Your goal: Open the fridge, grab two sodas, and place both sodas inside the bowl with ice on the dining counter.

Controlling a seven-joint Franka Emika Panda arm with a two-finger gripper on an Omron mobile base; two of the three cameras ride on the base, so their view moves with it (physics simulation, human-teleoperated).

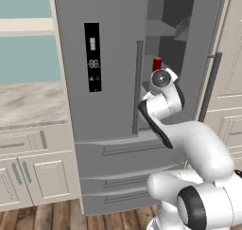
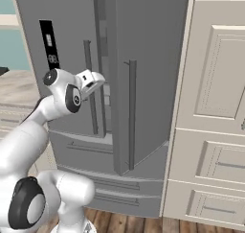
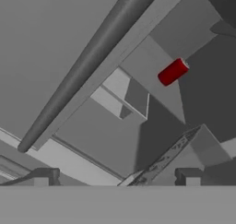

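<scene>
Soda can [image 3: 173, 72] stands on a shelf inside the fridge [image 1: 113, 73], near the shelf's front edge, behind the right door that is swung open. Gripper [image 3: 117, 177] is spread wide and empty, aimed into the opening; the can lies ahead of it, well apart, its long axis upright in the left base view.

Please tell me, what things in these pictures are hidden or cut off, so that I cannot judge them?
- Second soda: the left base view shows one red soda in the fridge; the arm's wrist covers the shelf below it.
- Gripper: the hand view's bottom edge cuts off the hand body behind its fingertips.
- Fridge interior: in the right base view the open right door hides the shelves.
- Fridge top: cut off by the upper edge in both base views.
</scene>
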